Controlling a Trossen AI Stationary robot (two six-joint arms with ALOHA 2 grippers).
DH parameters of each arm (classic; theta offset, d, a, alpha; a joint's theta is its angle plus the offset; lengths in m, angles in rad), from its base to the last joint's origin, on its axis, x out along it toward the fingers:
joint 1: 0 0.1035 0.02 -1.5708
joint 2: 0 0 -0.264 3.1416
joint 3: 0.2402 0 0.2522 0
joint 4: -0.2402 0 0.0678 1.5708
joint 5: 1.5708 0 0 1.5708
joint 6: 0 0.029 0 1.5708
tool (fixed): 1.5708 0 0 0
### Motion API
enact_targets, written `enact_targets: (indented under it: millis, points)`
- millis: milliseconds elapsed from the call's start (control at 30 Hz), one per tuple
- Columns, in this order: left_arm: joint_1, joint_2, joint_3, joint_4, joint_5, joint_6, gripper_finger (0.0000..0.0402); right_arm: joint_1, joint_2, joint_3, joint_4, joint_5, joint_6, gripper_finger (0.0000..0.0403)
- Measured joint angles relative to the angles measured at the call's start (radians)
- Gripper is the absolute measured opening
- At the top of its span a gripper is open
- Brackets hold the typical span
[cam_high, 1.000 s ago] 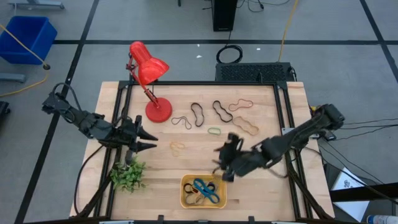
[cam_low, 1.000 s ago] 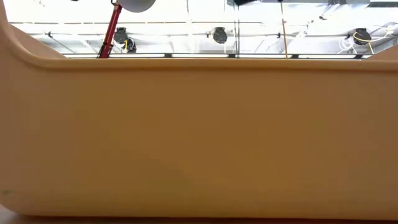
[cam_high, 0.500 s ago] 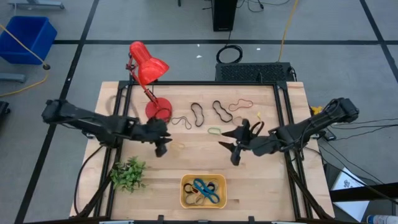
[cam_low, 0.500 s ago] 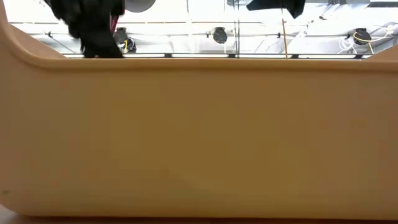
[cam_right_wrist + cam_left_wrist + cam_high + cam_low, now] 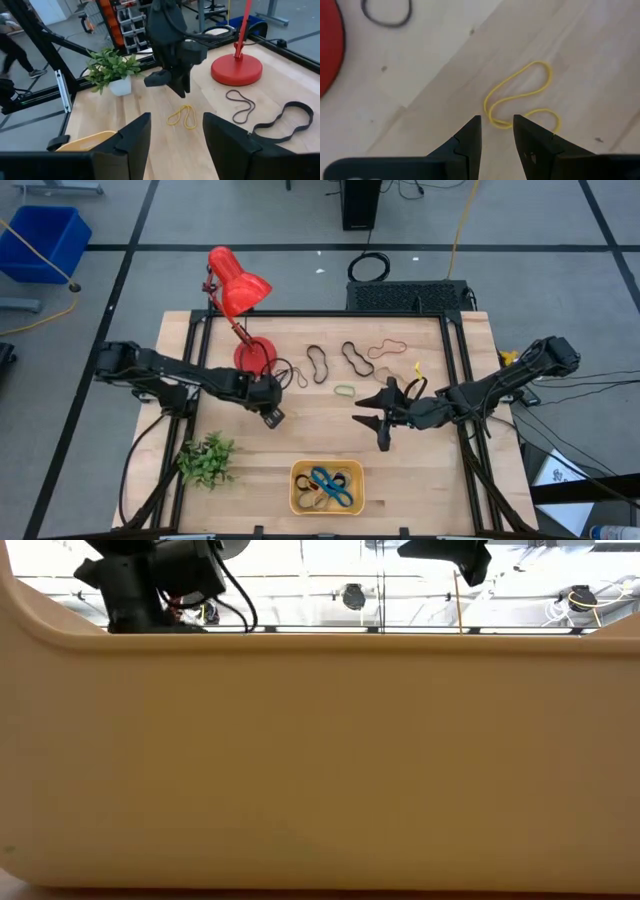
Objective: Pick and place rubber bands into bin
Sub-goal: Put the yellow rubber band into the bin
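1. The left gripper (image 5: 496, 129) is held just above a yellow rubber band (image 5: 520, 97), fingers slightly apart, nothing gripped.
2. The right gripper (image 5: 378, 420) is spread wide and empty.
3. The band lies flat on the table (image 5: 440, 490), beyond the bin (image 5: 296, 476), its long axis diagonal in the left wrist view.

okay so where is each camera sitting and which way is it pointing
High: overhead, straight down on table; both arms show.
Low: table height, against the bin wall; arm parts above.
Left wrist: down past left gripper, open over a yellow band.
Right wrist: across table past right gripper, open.
Shared: yellow band and left gripper appear in both wrist views.
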Motion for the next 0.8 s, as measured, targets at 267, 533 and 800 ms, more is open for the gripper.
enact_targets:
  millis: [267, 533, 800]
  points:
    - [0.003, 0.075, 0.000, 0.054, -0.004, -0.037, 0.0120, 0.000, 0.000, 0.000, -0.001, 0.000, -0.018, 0.0175]
    - [0.026, 0.112, 0.001, 0.041, 0.021, -0.075, 0.0120, 0.000, 0.000, 0.000, -0.001, 0.000, -0.023, 0.0172]
    - [0.031, 0.215, 0.007, 0.057, 0.087, -0.094, 0.0120, -0.001, 0.000, 0.000, -0.008, 0.000, -0.023, 0.0177]
